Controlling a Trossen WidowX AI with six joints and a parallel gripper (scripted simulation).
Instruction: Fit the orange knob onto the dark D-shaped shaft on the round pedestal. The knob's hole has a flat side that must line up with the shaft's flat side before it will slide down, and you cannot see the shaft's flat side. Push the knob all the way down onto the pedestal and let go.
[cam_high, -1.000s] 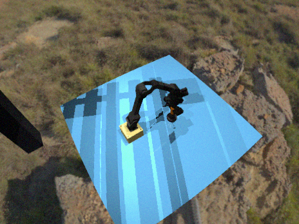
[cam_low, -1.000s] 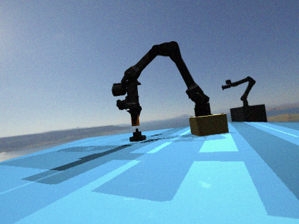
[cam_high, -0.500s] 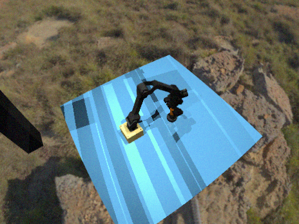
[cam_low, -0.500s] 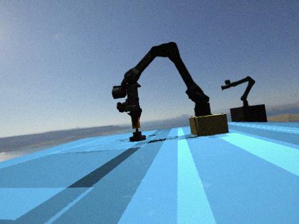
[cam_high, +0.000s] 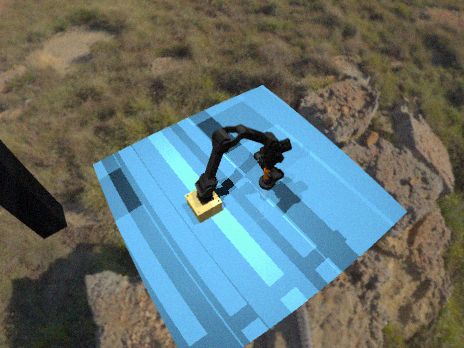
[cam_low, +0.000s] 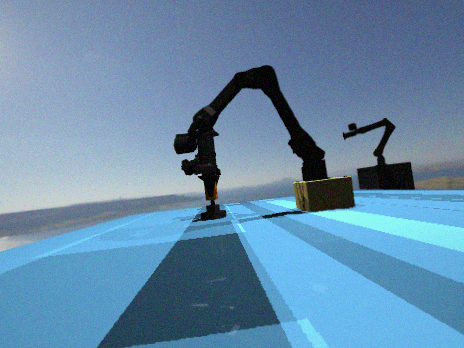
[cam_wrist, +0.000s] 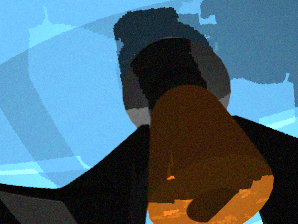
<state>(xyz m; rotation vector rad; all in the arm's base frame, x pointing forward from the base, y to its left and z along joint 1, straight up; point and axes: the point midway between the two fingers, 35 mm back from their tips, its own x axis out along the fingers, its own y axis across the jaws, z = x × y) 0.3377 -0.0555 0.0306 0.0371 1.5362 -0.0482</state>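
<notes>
The orange knob is upright between the fingers of my gripper, which is shut on it. The dark round pedestal stands directly below. In the exterior view the knob is raised above the pedestal, and a short piece of the dark shaft shows under it. Whether the shaft's tip is inside the hole cannot be told. The wrist view shows the knob's near end with its dark hole. The shaft's flat side is not visible.
The arm's yellow base block stands off to one side of the pedestal on the blue table. Dark shadow patches cross the table. A second dark arm stands in the background on a dark block.
</notes>
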